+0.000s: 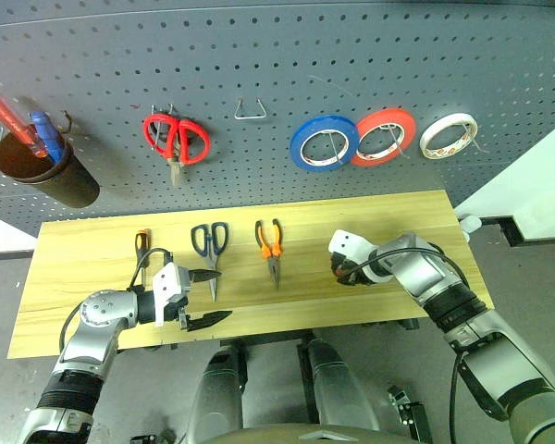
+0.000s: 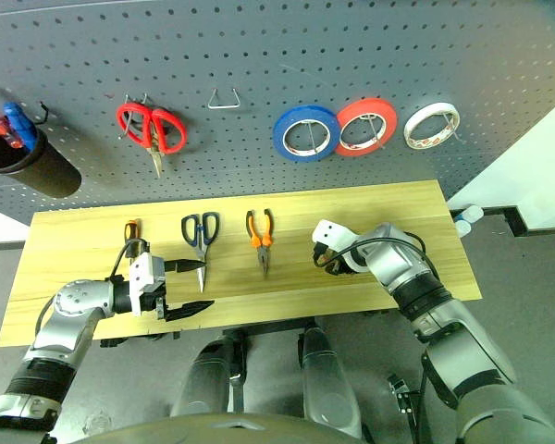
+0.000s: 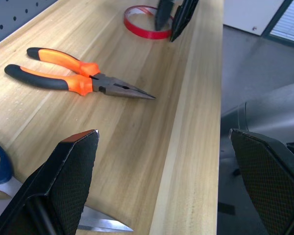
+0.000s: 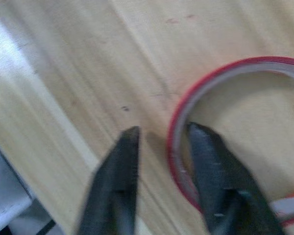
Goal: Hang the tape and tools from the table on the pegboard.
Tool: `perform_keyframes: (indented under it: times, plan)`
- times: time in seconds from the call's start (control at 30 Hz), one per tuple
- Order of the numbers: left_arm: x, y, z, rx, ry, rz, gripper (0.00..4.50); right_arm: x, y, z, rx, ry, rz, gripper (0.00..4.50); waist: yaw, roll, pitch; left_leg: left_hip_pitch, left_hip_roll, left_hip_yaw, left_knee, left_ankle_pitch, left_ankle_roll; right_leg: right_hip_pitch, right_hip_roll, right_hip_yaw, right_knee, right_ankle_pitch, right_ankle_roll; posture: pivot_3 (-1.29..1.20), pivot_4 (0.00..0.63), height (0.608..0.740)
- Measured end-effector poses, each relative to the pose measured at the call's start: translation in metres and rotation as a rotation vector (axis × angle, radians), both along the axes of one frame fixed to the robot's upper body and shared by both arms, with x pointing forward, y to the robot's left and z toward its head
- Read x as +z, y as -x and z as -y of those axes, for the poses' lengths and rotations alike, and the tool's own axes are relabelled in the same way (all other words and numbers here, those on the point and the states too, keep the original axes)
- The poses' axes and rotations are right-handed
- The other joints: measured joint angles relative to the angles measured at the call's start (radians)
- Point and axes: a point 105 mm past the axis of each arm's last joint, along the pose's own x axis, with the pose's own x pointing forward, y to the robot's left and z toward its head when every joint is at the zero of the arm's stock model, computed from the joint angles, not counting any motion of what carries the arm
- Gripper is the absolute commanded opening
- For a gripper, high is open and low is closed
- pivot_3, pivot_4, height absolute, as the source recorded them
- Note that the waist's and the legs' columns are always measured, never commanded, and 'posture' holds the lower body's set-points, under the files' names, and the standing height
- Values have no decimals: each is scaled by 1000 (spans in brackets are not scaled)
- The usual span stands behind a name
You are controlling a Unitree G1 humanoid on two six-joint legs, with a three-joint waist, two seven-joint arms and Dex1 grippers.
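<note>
Right pincer [image 4: 159,147]: pointed steeply down at the surface [image 1: 92,250], its two black fingers straddling the wall of the tape [image 4: 179,142], one inside the ring and one outside; a narrow gap remains, so the fingers appear to be closing on the band rather than clamped. This straddle suits a thin ring lying flat, which offers only its wall to pinch.

Left pincer [image 1: 201,298]: fingers spread wide and holding nothing, poised low over the near edge just beside the blue-handled scissors [image 1: 210,242]; probably parked ready for a tool.

Tape: a slim red ring, lying flat near the right front of the surface, under the right pincer.

Tools awaiting: screwdriver [image 1: 142,248], blue-handled scissors and orange-and-black pliers [image 1: 270,245], laid in a row, handles toward the pegboard [image 1: 277,83].

Pegboard: dark grey; carries red scissors [image 1: 174,138], a blue roll [image 1: 323,142], a wide red roll [image 1: 385,136], a white roll [image 1: 448,135], a cup [image 1: 46,171], and one bare wire hook [image 1: 250,110].
</note>
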Motion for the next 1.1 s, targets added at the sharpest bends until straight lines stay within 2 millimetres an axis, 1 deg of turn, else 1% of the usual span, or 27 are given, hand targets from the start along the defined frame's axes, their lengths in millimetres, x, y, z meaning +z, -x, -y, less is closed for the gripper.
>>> perform_keyframes:
  times: [0.03, 0.2, 0.27, 0.33, 0.4, 0.47, 0.53, 0.57, 0.63, 0.73, 0.8, 0.83, 0.93, 1.0, 1.1]
  plan:
    - [1, 0, 0, 1, -1, 0, 4500, -1, 1, -1, 14, 12, -4, 41, 0, 0, 0, 0, 0, 0, 0, 0, 0, 0, 0, 0, 0, 0, 0, 138, 354, 740]
    - [2, 2, -1, 2, -18, -3, 4500, -1, 6, -3, 54, 64, 1, 41, 0, 0, 0, 0, 1, 0, -1, 0, 0, -2, 0, 0, 0, 0, 0, 133, 345, 740]
    - [3, 4, -1, -4, -18, -2, 4500, 0, 7, -2, 59, 74, 2, 41, 1, 0, 0, -2, 1, 1, -1, 0, 0, -4, 0, 0, 0, 0, -1, 125, 333, 740]
    - [6, 10, 2, -46, -7, -1, 4500, 1, 12, 3, 54, 76, -11, 41, 3, 0, 0, -8, 1, 1, -1, 0, 0, -10, -1, 0, 0, 0, -1, 120, 318, 740]
    - [11, 14, 5, -85, 13, 4, 4500, 7, 19, 8, 21, 24, -43, 41, 8, 0, 0, -17, 1, 0, 0, 0, 0, -17, -1, -1, 0, 0, 0, 111, 298, 740]
    - [18, 17, 8, -115, 46, 13, 4500, 21, 27, 9, -28, -86, -81, 41, 11, 0, 0, -19, 0, 0, 1, 0, 0, -18, -2, -2, 0, 0, 0, 99, 279, 740]
    - [24, 18, 9, -128, 73, 24, 4500, 44, 34, 3, -28, -205, -83, 41, 9, 0, 0, -19, -1, 0, 1, 0, 0, -18, -3, -2, 0, 1, 1, 89, 265, 740]
    - [28, 17, 10, -135, 89, 32, 4500, 58, 38, 0, -24, -257, -68, 41, 8, 0, -1, -19, -1, -1, 1, 0, 0, -18, -3, -3, 0, 1, 1, 77, 247, 740]
    - [30, 17, 9, -135, 105, 32, 4500, 70, 44, -3, -20, -306, -52, 41, 5, -1, -2, -18, -2, -2, 1, 0, 0, -16, -2, -4, 0, 1, 1, 65, 227, 740]
    - [37, 14, 5, -129, 138, 40, 4500, 84, 54, -6, -10, -371, -24, 41, 1, -1, -4, -19, -2, -2, 3, 0, -1, -16, -2, -5, 0, 1, 1, 49, 197, 740]
    - [43, 12, 5, -134, 165, 38, 4500, 94, 56, -8, -10, -416, 22, 41, -1, -2, -7, -19, -3, -2, 3, 1, -2, -15, -2, -5, 0, 2, 3, 29, 170, 740]
    - [44, 11, 5, -134, 178, 28, 4500, 100, 56, -7, -10, -439, 48, 41, -3, -2, -12, -19, -3, -2, 3, 1, -2, -15, -2, -5, 0, 3, 6, 25, 163, 740]
    - [50, 10, 4, -137, 208, 28, 4500, 118, 56, -6, -6, -531, 142, 41, -3, -7, -33, -19, -3, -2, 3, 1, -2, -15, -2, -5, -1, 5, 8, 13, 138, 740]
    - [61, 5, 4, -131, 238, 68, 4500, 132, 57, -6, -10, -601, 192, 41, -3, -10, -44, -18, -3, -2, 3, 2, -3, -14, -2, -5, -1, 5, 9, 9, 117, 740]
    - [74, 2, 6, -143, 263, 112, 4500, 148, 60, -8, 0, -686, 252, 41, -6, -10, -64, -16, -3, -2, 4, 3, -5, -10, -2, -5, -2, 6, 9, 7, 101, 740]
